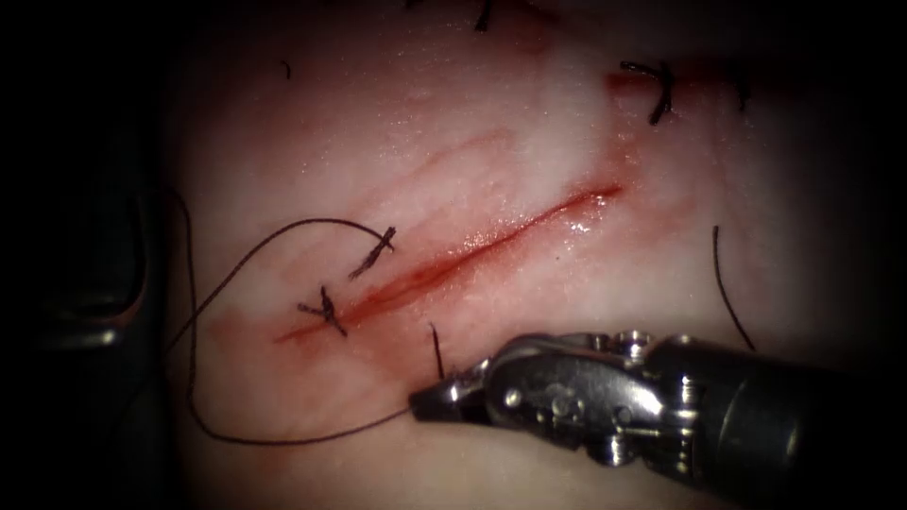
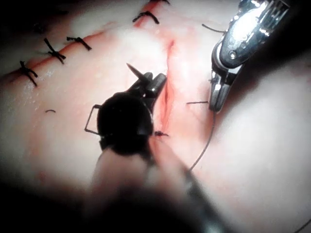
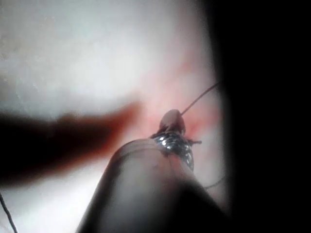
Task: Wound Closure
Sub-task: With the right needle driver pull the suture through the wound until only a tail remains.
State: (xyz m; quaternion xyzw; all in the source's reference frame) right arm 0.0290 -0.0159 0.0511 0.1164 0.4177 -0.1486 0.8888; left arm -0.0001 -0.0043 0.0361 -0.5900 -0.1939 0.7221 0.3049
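Thread (image 1: 283,440) sits clamped in right tool (image 1: 425,404) at five o'clock of cut (image 1: 472,250), probably for tension; left tool's (image 2: 146,82) grip unclear.

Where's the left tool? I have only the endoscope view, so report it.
Observer: The left wrist view has the left tool at the cut, across it from the right tool, which is shut on the thread.
Operator: Report its load and the needle.
Observer: Cannot tell either. A row of tied stitches runs beyond the left tool.
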